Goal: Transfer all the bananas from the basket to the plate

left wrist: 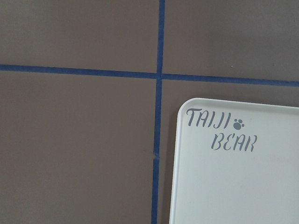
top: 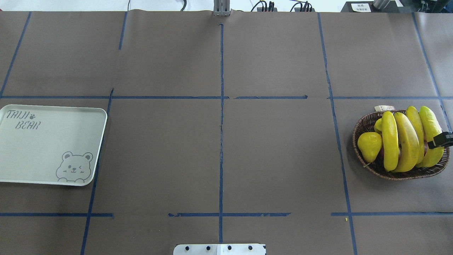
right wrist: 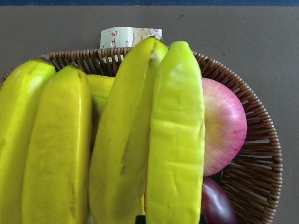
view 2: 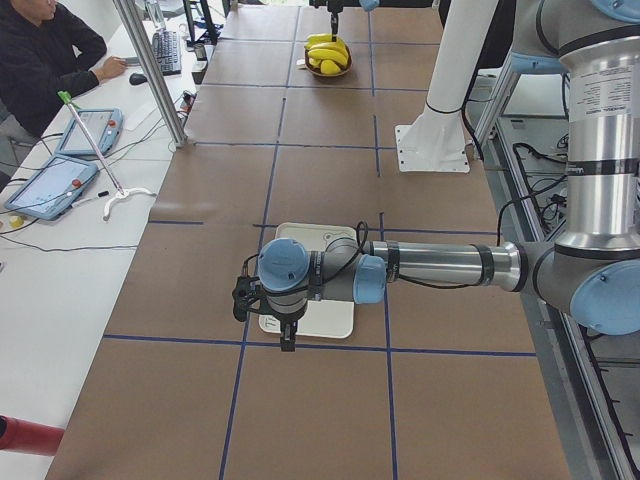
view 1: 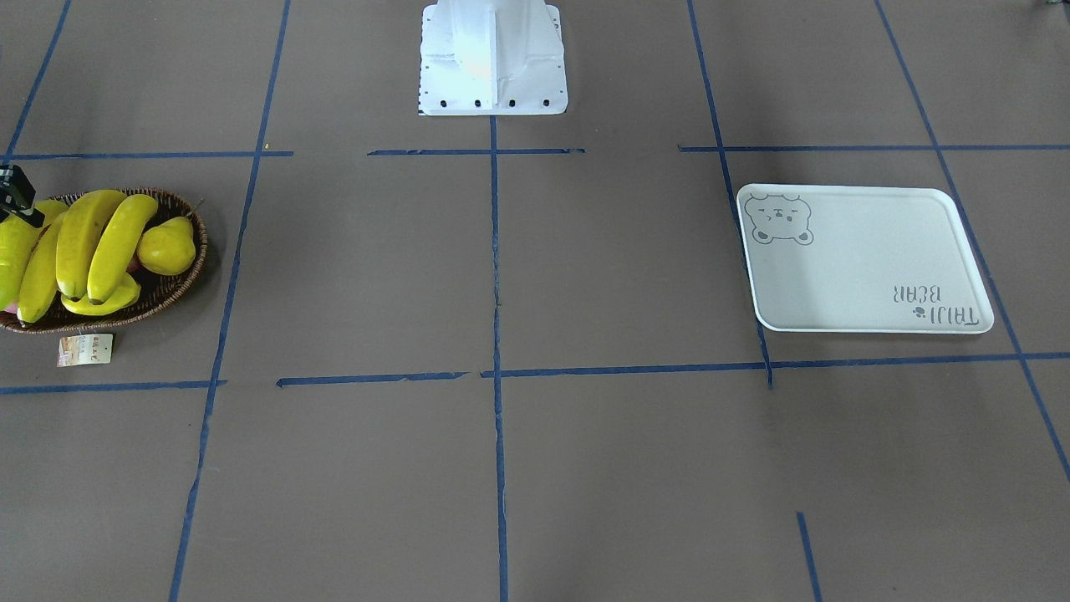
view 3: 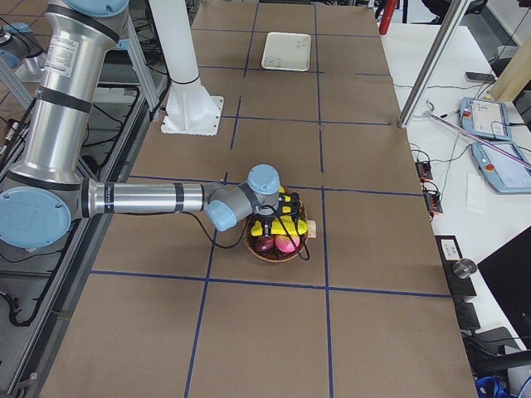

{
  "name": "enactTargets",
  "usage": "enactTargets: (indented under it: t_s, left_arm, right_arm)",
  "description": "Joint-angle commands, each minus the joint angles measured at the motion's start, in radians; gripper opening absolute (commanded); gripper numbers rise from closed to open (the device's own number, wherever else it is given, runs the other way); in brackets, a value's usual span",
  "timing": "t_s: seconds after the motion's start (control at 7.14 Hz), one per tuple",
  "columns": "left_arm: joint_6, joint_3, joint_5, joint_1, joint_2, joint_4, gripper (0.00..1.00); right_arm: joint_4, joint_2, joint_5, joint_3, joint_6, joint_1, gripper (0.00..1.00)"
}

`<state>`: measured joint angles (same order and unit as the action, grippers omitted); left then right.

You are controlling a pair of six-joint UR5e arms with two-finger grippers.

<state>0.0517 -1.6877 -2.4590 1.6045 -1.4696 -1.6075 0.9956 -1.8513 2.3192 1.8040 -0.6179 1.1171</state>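
Several long yellow bananas (top: 407,141) lie side by side across the dark wicker basket (top: 364,124) at the table's right end. My right gripper (top: 442,139) hangs over the outermost banana (right wrist: 177,130). In the right wrist view only its dark fingertips (right wrist: 140,219) peek in at the bottom, one on each side of that banana, and the gripper is closing. The white bear-print plate (top: 46,148) lies bare at the left end. My left gripper (view 2: 288,340) hovers over the plate's (view 2: 310,235) outer edge. It shows only in the exterior left view, so I cannot tell its state.
A yellow pear (top: 370,146), a pink apple (right wrist: 224,126) and a dark purple fruit (right wrist: 217,205) share the basket. Its paper tag (view 1: 84,349) lies on the table. The white robot base (view 1: 493,58) stands mid-table. A person (view 2: 45,60) sits at a side desk with tablets.
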Motion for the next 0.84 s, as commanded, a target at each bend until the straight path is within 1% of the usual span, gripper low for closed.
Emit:
enactTargets:
  t_s: [0.0, 0.28, 0.42, 0.56, 0.7]
  left_arm:
    - [0.002, 0.000, 0.000, 0.000, -0.002, 0.000, 1.00]
    - [0.002, -0.001, 0.000, 0.000, -0.005, 0.000, 1.00]
    - [0.002, 0.000, -0.005, 0.000, -0.005, 0.001, 1.00]
    - [0.003, 0.000, -0.005, -0.002, -0.005, 0.001, 1.00]
    - [0.003, 0.000, -0.005, -0.002, -0.006, 0.001, 1.00]
  right_arm:
    - [0.000, -0.006, 0.023, 0.015, 0.004, 0.044, 0.00]
    - [0.006, -0.011, 0.104, 0.044, 0.015, 0.203, 0.00]
    - [0.012, -0.012, 0.130, 0.055, 0.044, 0.277, 0.00]
    - [0.020, -0.014, 0.175, 0.055, 0.064, 0.349, 0.00]
    - [0.023, 0.000, 0.239, 0.057, 0.064, 0.413, 0.00]
